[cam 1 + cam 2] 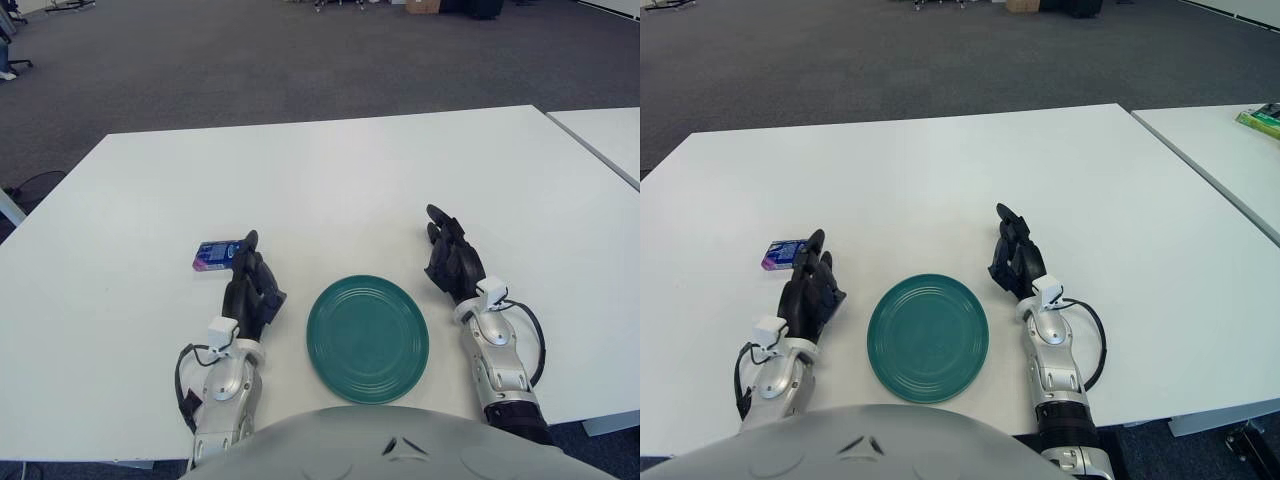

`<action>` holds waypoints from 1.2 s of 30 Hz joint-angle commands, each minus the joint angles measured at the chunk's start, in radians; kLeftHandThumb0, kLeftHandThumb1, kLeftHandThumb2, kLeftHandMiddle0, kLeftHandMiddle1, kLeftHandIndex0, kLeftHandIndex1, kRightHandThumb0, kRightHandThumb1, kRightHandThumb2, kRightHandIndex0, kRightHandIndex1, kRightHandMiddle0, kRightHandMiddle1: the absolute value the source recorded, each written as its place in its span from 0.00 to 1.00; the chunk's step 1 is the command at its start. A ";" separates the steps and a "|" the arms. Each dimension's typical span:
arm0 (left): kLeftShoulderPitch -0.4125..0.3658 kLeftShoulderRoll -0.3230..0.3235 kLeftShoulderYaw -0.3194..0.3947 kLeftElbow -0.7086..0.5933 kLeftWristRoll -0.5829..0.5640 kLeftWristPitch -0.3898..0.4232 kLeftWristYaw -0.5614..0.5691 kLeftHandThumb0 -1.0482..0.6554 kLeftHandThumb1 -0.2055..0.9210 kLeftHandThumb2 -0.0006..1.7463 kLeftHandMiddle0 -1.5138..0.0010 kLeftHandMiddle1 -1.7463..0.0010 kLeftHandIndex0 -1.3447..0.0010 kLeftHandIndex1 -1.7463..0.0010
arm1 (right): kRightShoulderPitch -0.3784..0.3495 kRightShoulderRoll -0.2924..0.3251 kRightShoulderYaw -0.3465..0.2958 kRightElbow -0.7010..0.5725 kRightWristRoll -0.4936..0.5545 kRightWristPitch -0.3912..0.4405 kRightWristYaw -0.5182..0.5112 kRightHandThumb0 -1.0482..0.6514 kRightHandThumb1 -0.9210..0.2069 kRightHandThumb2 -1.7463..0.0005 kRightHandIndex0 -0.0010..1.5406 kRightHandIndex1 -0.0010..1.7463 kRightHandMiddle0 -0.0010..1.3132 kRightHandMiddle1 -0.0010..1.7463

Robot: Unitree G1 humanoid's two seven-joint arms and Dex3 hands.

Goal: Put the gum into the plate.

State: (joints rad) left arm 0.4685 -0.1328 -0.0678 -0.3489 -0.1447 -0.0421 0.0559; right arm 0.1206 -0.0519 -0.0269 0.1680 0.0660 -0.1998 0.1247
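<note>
Left eye view: gum (215,255) beside left hand (252,287).

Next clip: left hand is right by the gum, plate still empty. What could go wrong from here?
1. The left hand hovers by the gum without touching it, nothing gripped; a push could slide the pack farther from the plate.
2. The gum lies flat on the table, so the fingers may slip off its low edges.
3. The plate sits on the hand's other side, so the carry could clip its rim.
The right hand rests idle, right of the plate.
</note>
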 commanded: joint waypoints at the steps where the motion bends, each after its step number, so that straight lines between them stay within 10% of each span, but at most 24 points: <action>1: -0.033 -0.022 0.010 -0.099 -0.059 0.064 0.014 0.13 1.00 0.55 0.88 0.99 1.00 0.73 | 0.025 -0.001 -0.002 0.042 -0.002 0.060 -0.005 0.23 0.00 0.48 0.07 0.00 0.00 0.22; 15: -0.249 0.058 0.165 -0.262 -0.292 0.250 0.039 0.12 1.00 0.48 0.81 0.98 1.00 0.58 | 0.013 0.002 0.005 0.058 -0.010 0.058 -0.010 0.23 0.00 0.47 0.06 0.00 0.00 0.22; 20: -0.442 0.292 0.241 -0.016 -0.022 0.136 -0.004 0.16 1.00 0.40 0.77 0.97 1.00 0.52 | 0.006 0.003 0.006 0.070 -0.013 0.054 -0.015 0.23 0.00 0.47 0.06 0.00 0.00 0.22; 30: -0.426 0.706 0.138 0.200 0.523 -0.085 -0.039 0.09 1.00 0.29 0.73 0.97 0.97 0.39 | 0.001 0.005 0.003 0.089 -0.009 0.043 -0.018 0.23 0.00 0.48 0.07 0.00 0.00 0.22; 36: -0.565 0.912 -0.009 0.492 0.725 -0.190 -0.102 0.04 1.00 0.25 0.75 0.98 0.97 0.34 | 0.004 0.007 0.003 0.092 -0.007 0.041 -0.017 0.24 0.00 0.48 0.06 0.00 0.00 0.22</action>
State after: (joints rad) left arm 0.0154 0.5661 0.0563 -0.1115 0.3524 -0.0954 0.0273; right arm 0.0943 -0.0510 -0.0210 0.1865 0.0607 -0.2206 0.1146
